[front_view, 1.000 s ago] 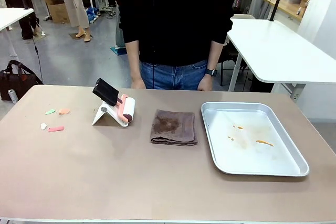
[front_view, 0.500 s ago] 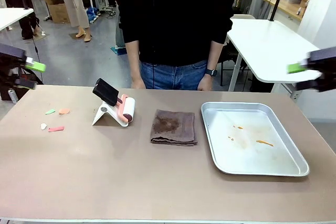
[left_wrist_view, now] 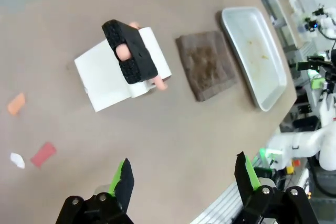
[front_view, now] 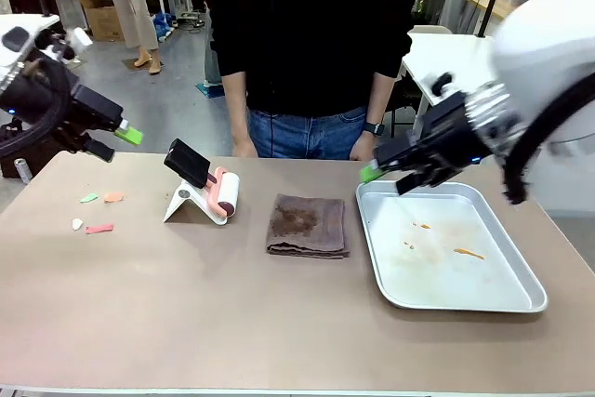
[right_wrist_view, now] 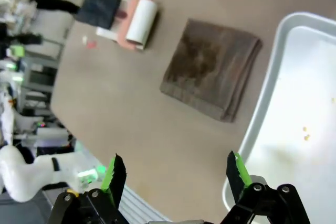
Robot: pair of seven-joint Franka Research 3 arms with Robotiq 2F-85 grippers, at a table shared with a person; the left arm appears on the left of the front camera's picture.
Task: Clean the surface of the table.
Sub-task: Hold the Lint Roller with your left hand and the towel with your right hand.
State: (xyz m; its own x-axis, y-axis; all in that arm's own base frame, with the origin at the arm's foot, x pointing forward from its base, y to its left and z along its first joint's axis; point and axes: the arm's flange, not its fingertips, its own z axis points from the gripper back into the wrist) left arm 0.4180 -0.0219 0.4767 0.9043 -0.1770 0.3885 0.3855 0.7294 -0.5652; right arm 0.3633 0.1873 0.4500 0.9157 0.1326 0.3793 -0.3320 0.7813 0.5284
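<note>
The table [front_view: 279,332] starts bare at my near edge. Farther in lie coloured scraps [front_view: 98,228] at the left, a folded brown cloth [front_view: 307,225] in the middle and a stained metal tray [front_view: 465,308] at the right, with a lint roller [front_view: 223,194] on its stand between the scraps and the cloth. My left gripper [front_view: 113,143] hovers near the roller and my right gripper [front_view: 386,180] high by the tray's near left corner, both with jaws apart and empty. For the scraps I'd take the roller: come down square on its black handle, grip firmly and lift clear of the stand. A person [front_view: 311,44] stands at the far edge.
</note>
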